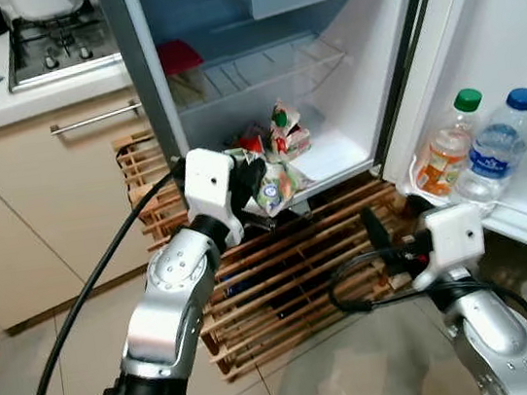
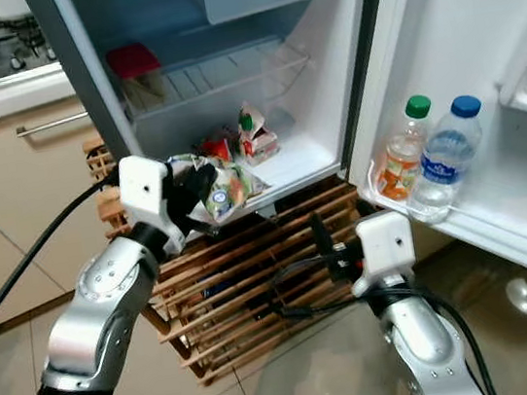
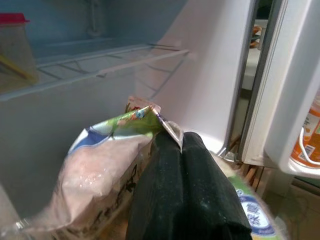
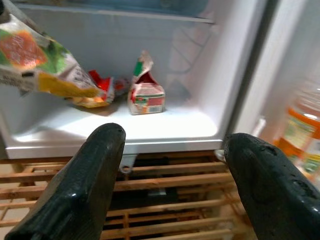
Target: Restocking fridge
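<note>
Your left gripper (image 3: 182, 150) is clamped on the top corner of a crinkled green, white and orange food bag (image 1: 272, 188), held at the front edge of the fridge floor (image 1: 336, 153). Your right gripper (image 4: 172, 160), fingers spread apart, hangs below that floor.

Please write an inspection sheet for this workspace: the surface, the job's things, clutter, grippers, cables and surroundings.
Surface: white bottom shelf of the open fridge, partly bare.
Job's things: food bag held at the shelf's front edge; small carton and a red-and-yellow packet on the shelf; two bottles in the door rack.
Clutter: red-lidded container on the wire shelf above.
Grippers: left gripper with jaws shut on the bag's corner; right gripper with jaws open, low before the fridge.
Cables: black cable along the left arm; loops beside the right wrist.
Surroundings: wooden slatted crate under the fridge, stove, tiled floor.
</note>
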Tool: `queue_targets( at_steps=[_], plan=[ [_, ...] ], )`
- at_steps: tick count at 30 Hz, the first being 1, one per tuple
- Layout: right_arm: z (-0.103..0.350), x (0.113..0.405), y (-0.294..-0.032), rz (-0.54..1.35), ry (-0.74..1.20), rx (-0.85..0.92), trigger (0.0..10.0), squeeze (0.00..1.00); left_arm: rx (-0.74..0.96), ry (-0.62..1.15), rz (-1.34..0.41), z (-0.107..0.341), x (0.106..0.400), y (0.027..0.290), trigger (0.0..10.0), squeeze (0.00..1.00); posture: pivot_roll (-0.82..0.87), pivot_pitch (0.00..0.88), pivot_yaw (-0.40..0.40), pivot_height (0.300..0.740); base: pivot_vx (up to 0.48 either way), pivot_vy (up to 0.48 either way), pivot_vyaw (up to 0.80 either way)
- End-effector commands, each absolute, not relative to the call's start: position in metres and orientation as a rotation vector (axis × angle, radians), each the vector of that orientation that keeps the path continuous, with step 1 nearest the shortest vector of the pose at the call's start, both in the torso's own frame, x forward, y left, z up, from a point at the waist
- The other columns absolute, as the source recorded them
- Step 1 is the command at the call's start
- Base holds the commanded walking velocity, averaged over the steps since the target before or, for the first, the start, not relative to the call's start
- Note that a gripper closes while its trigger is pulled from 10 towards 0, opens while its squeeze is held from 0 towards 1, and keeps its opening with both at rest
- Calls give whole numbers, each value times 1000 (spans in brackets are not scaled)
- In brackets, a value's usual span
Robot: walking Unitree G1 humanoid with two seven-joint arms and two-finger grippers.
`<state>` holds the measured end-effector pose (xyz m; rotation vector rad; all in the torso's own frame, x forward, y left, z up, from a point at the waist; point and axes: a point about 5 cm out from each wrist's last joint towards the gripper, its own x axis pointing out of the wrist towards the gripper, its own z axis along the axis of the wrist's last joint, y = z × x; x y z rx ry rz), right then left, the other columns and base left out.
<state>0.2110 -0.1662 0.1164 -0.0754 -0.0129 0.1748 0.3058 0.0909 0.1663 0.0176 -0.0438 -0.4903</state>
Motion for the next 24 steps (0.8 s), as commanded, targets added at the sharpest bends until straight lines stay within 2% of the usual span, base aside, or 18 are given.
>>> queue_targets(
  at_steps=[1, 7, 8, 14, 18, 24],
  plan=[
    [120, 205, -169, 189, -17, -60, 10000, 78, 26, -83, -462, 176, 315, 92, 10000, 0, -207, 0, 59, 740, 0, 0, 0],
    [114, 195, -172, 197, 13, -68, 10000, 75, 19, -133, -496, 188, 327, 78, 10000, 0, -234, 0, 78, 740, 96, 0, 0],
    [114, 195, -171, 196, 13, -65, 10000, 78, 42, -199, -551, 199, 326, 65, 10000, 0, -236, 0, 80, 740, 480, 0, 0],
    [113, 199, -164, 213, 9, -54, 10000, 75, 49, -305, -659, 219, 318, 38, 10000, 0, -245, 0, 81, 740, 480, 0, 0],
    [114, 202, -164, 220, 2, -56, 10000, 75, 32, -321, -659, 222, 317, 37, 10000, 0, -247, 0, 81, 740, 480, 0, 0],
    [117, 210, -162, 250, -11, -61, 10000, 78, 34, -379, -564, 231, 318, 45, 10000, 0, -234, 0, 71, 740, 452, 44, 0]
  ],
)
